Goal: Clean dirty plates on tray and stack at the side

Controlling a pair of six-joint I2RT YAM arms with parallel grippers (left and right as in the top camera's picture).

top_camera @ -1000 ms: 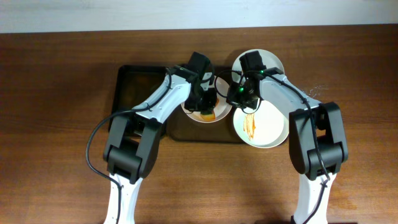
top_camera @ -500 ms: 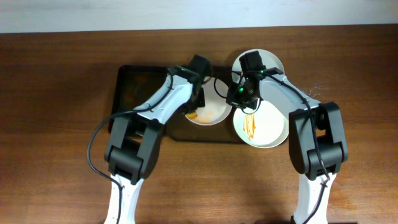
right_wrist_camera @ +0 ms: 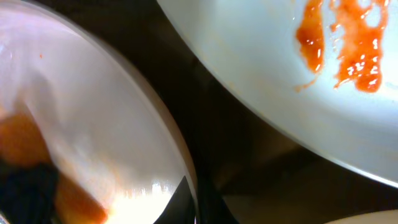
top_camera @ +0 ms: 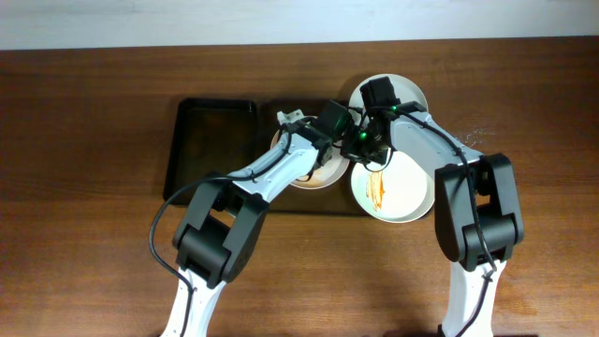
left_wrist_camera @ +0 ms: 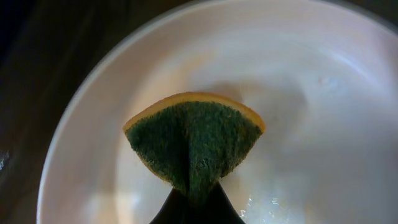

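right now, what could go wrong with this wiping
1. The left gripper, shut on the sponge, sits very close to the right gripper over the same plate. The two arms could knock together.
2. The right gripper pinches only the plate's rim, so a hard wipe might tilt it or pull it free.
3. The sauced plate lies right beside it. A slip could smear sauce back on.

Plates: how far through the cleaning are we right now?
Possibly done: the far plate looks plain white where visible. In hand: the left gripper pinches a sponge on the middle plate, which the right gripper grips by its rim. Left: the near plate carries sauce streaks, and nothing is stacked.
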